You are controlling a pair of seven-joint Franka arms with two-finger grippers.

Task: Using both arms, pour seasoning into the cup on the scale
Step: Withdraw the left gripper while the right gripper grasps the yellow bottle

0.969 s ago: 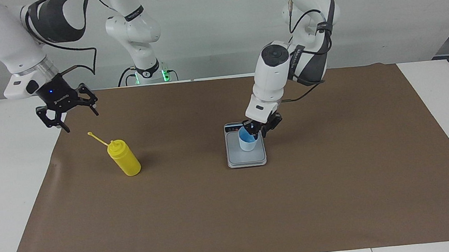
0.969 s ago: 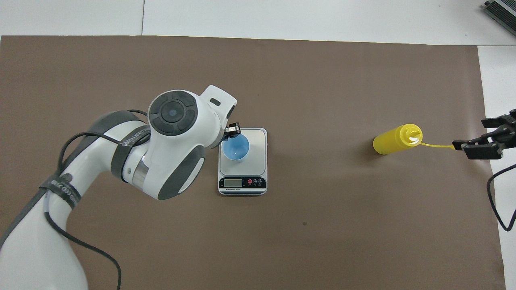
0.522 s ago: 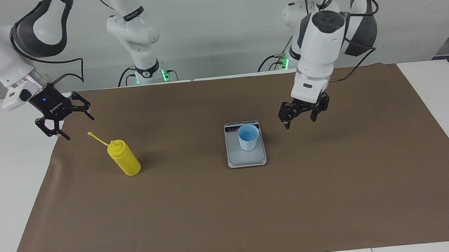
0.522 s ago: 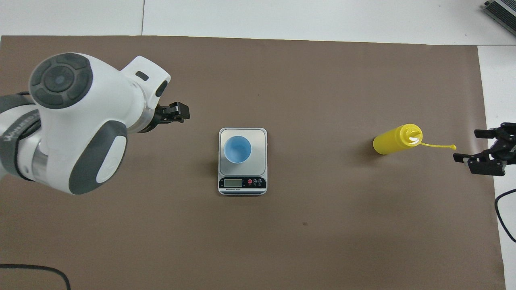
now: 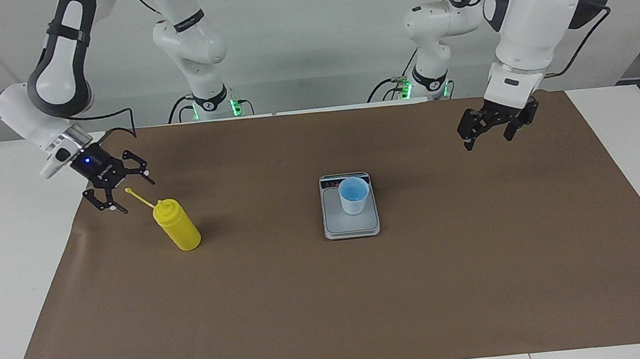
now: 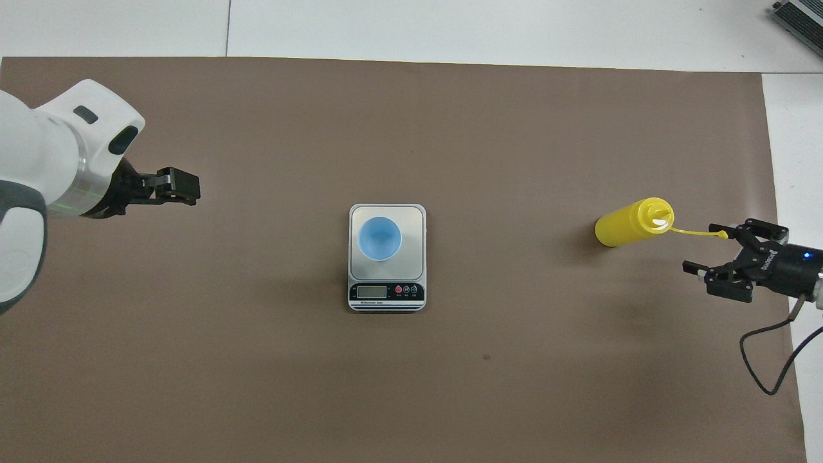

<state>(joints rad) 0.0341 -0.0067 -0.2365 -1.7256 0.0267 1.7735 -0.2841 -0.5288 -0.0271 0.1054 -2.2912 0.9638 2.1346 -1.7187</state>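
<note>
The cup [image 5: 354,195] stands on the scale [image 5: 352,226] at mid-table. The bottle [image 5: 177,225] stands on the mat toward the right arm's end. The right gripper [image 5: 126,192], fingers spread, hovers beside the bottle's cap strap [image 5: 139,198]. The left gripper [image 5: 487,137], fingers spread, hangs empty over the mat [image 5: 333,309].
</note>
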